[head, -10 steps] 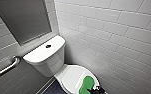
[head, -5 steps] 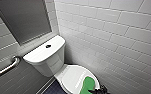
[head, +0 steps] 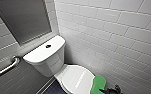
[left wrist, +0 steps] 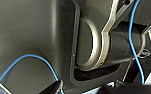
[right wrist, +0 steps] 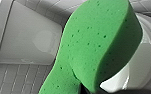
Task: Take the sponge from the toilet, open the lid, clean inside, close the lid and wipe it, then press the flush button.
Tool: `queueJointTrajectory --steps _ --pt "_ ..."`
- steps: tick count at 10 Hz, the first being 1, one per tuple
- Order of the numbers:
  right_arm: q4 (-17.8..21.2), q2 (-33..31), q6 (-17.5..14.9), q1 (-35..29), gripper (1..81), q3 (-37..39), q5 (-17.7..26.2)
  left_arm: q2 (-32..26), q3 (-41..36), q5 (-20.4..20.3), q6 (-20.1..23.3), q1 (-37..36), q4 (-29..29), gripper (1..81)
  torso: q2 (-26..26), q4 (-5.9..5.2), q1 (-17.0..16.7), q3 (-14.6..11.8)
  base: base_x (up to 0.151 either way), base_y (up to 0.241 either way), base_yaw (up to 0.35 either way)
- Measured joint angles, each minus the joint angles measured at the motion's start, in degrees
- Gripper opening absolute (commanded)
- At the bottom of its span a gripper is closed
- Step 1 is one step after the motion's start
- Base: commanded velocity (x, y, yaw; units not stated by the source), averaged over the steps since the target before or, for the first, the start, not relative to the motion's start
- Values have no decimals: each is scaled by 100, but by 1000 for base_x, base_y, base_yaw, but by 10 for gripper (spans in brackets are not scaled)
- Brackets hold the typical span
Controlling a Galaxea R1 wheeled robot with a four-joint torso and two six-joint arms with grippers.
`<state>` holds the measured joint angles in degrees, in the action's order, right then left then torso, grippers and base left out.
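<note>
The white toilet [head: 44, 56] stands in the corner with its lid [head: 74, 77] down. A small dark flush button [head: 48, 46] sits in the middle of the tank top. The bright green sponge [head: 99, 83] hangs at the lid's right edge, close to the tiled wall, with my right gripper [head: 111, 90] shut on its lower end. In the right wrist view the sponge [right wrist: 96, 50] looms large and bent, with white toilet ceramic [right wrist: 28, 37] behind it.
A metal grab bar [head: 6, 67] runs along the left wall beside the tank. A grey framed panel [head: 23, 20] hangs above the tank. The white tiled wall [head: 116, 37] closes the right side. Dark floor [head: 53, 89] shows left of the bowl.
The sponge and my right gripper have shifted right, from over the lid to its right edge. The toilet stays in the same place in the picture.
</note>
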<state>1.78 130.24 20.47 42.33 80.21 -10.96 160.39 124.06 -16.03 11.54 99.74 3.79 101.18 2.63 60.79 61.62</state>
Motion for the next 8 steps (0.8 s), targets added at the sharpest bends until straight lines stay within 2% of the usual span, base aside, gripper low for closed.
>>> queueJointTrajectory --steps 4,8 --pt "-18 -506 -5 1181 10 -95 -4 -1128 -1965 -163 20 -208 -286 811 2 0 0 0 0 0 0" --pt "-38 -709 -7 1807 10 -72 -108 -2442 -3604 -179 22 -556 -486 811 2 0 0 0 0 0 0"
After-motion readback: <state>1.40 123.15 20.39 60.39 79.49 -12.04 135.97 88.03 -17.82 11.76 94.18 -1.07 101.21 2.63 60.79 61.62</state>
